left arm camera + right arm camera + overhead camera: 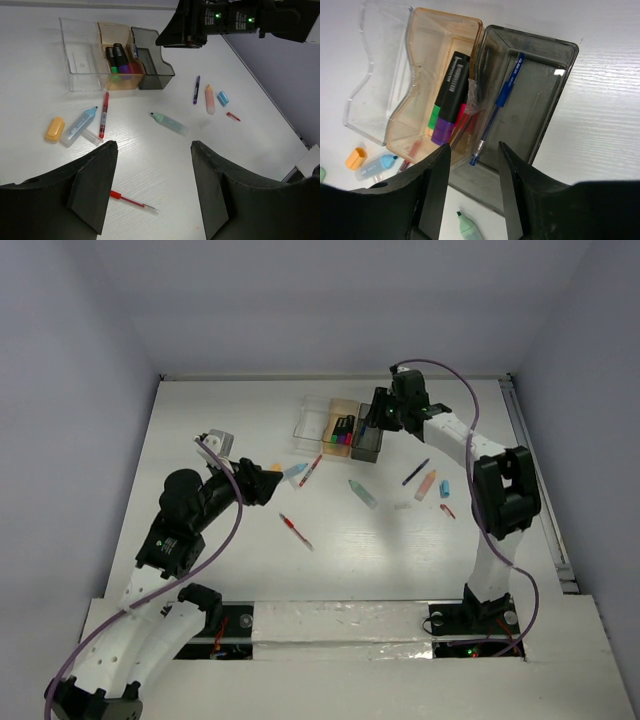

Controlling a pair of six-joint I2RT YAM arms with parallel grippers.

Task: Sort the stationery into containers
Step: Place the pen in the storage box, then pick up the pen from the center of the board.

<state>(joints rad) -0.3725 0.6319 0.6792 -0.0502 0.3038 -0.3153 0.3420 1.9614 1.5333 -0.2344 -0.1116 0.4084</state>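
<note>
Three containers stand in a row: clear (312, 418), tan-orange (342, 428) and dark grey (540, 95). My right gripper (474, 149) hovers open over the grey one's far end, nothing between its fingers. A blue pen (497, 110) lies inside that box. Black markers with green, purple and pink ends (450, 97) fill the tan box. My left gripper (154, 147) stands open above the table, a red pen (131, 201) lying below it. Loose stationery includes a second red pen (104, 114), a light-blue marker (79, 126), a green marker (170, 123), a purple pen (196, 89) and a peach marker (210, 99).
An orange cap (54, 128) lies at the left, near a clear piece. A light-blue cap (223, 97) and a small red piece (233, 116) sit to the right. The right arm (500, 490) reaches over the table's right side. White walls enclose the table.
</note>
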